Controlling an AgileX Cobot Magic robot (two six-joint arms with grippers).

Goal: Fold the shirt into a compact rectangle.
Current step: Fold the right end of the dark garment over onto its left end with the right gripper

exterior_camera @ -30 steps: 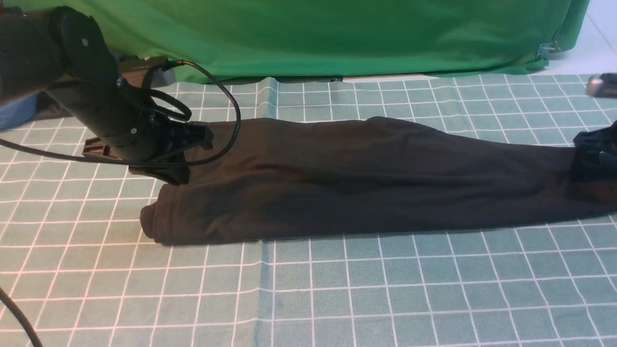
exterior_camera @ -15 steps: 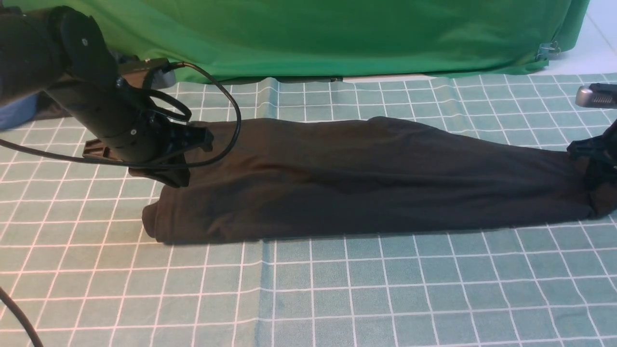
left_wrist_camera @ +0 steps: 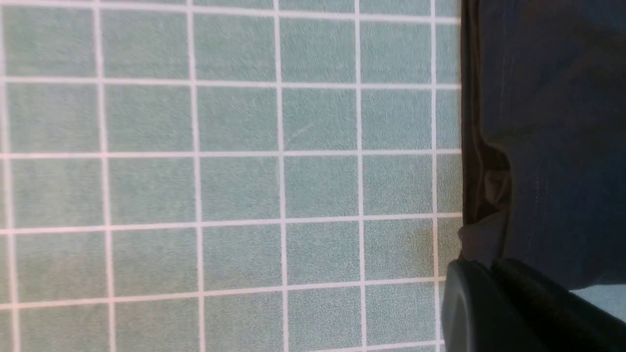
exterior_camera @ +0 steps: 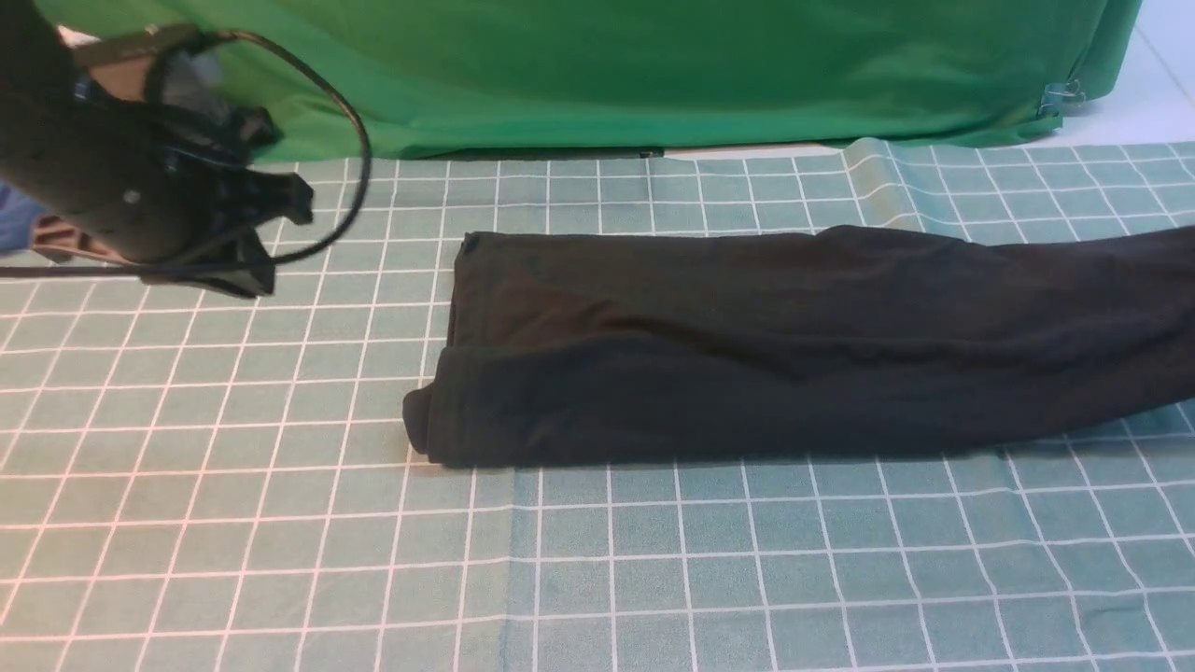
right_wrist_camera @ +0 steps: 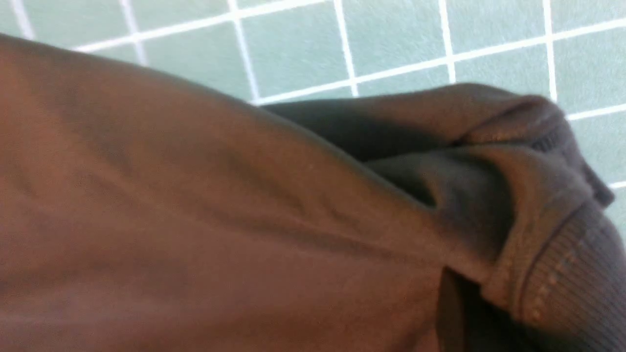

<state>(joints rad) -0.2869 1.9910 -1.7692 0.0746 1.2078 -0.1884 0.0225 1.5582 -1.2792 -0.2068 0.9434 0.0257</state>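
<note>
Checked teal tablecloth [exterior_camera: 597,579] covers the bench, with a green backdrop [exterior_camera: 653,65] hanging behind. The shirt [exterior_camera: 747,364] lies as a long dark strip, already folded lengthwise. It runs from a squared left end near the middle of the cloth off past the right edge of the front view, where it seems to rise slightly. No logo or lettering shows. The near-left corner [exterior_camera: 420,425] bulges in a loose roll rather than lying flat. The left gripper [exterior_camera: 271,238] hangs raised over bare cloth, well apart from the shirt's left end, with its jaws closed on nothing. Its wrist view shows dark fingertips [left_wrist_camera: 489,308] together, beside the shirt's edge [left_wrist_camera: 469,122]. The right gripper is outside the front view, and its own camera is filled with bunched knit and a ribbed band [right_wrist_camera: 562,278]. Its jaws are closed, apparently on that end of the shirt, though the contact itself is hidden. Judged step: carry the right end leftward to shorten the strip. To do it well, the arm should lift only enough for the held end to clear the lower layer. It should then travel in 1 straight pass along the strip, so the 2 long edges stack. The free left gripper could pin the left end against dragging. The rolled corner may need flattening first, or the rectangle could end up lumpy.
</note>
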